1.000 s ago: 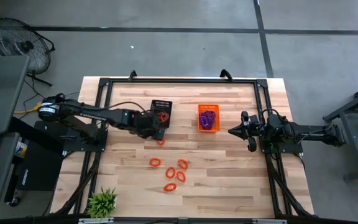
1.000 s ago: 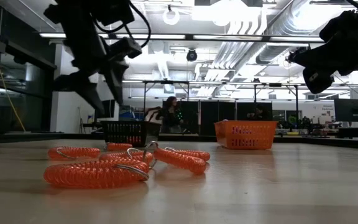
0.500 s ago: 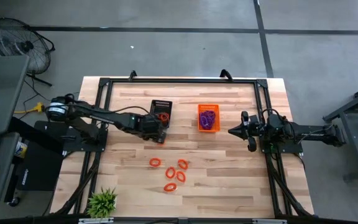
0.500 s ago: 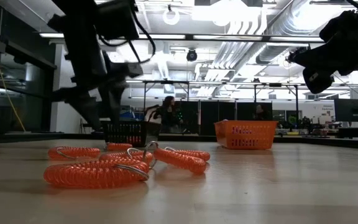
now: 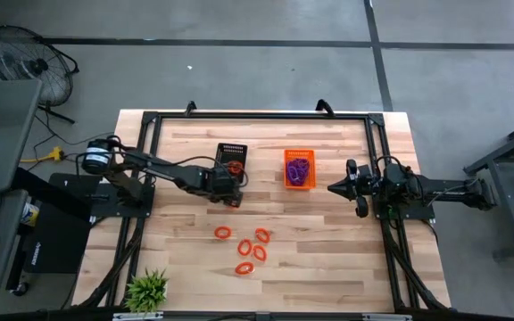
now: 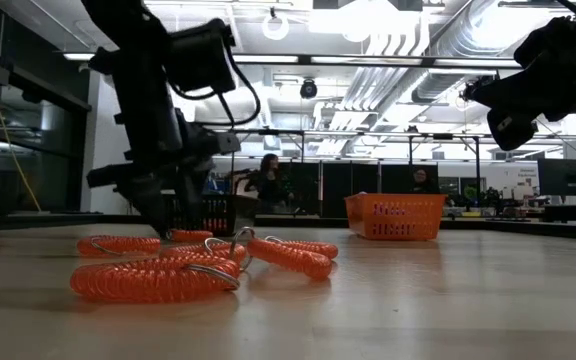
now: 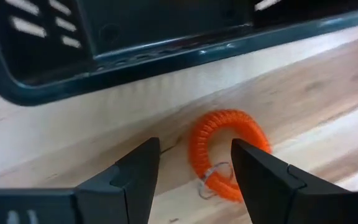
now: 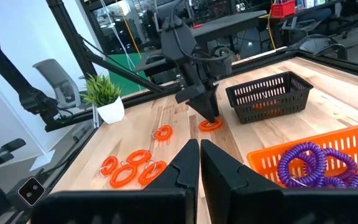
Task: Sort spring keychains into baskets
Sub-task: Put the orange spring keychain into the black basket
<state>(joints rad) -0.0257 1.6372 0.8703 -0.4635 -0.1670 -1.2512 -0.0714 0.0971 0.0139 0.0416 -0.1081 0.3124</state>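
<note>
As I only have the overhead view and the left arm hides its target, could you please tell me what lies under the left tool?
Observer: An orange-red keychain lies flat on the table at the tips of the left tool, whose fingers are open and not yet gripping it.
Operator: Is it clear of the black basket?
Observer: Yes, the left wrist view shows bare wood between it and the black basket.
Operator: And the right tool?
Observer: The right tool is shut and empty, raised beside the orange basket of purple keychains.
</note>
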